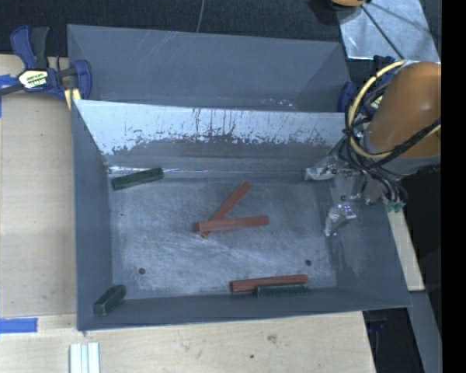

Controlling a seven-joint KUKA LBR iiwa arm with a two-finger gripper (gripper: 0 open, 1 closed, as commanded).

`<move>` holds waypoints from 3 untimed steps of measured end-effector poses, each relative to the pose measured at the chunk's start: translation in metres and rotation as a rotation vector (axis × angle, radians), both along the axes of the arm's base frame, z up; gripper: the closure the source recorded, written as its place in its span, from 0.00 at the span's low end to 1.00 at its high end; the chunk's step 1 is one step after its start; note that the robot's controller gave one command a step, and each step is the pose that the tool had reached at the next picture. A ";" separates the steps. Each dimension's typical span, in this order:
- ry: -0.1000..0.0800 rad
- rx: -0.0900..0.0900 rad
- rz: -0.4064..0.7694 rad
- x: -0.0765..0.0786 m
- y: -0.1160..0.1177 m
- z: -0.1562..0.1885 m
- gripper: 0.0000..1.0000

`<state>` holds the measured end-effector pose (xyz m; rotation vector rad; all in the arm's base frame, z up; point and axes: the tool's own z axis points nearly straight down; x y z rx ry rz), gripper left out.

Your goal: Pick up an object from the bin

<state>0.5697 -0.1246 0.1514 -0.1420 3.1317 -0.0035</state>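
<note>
My gripper (335, 222) hangs at the right side of the bin, just above the floor near the right wall, with nothing visible between its fingers. To its left, in the middle of the bin, two reddish-brown sticks (231, 217) lie crossed in a V shape. Along the front wall, below and left of the gripper, a reddish-brown stick (269, 283) lies beside a dark green stick (283, 290).
A dark green stick (137, 179) lies at the back left of the floor. Another dark green piece (109, 299) sits in the front left corner. The arm with its orange cover and cables leans in over the right rim.
</note>
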 end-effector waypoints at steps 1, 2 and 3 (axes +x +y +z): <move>0.006 0.002 -0.002 0.002 0.068 -0.015 0.00; 0.002 0.004 -0.039 0.015 0.078 -0.015 0.00; 0.003 0.001 0.166 0.021 0.122 -0.057 0.00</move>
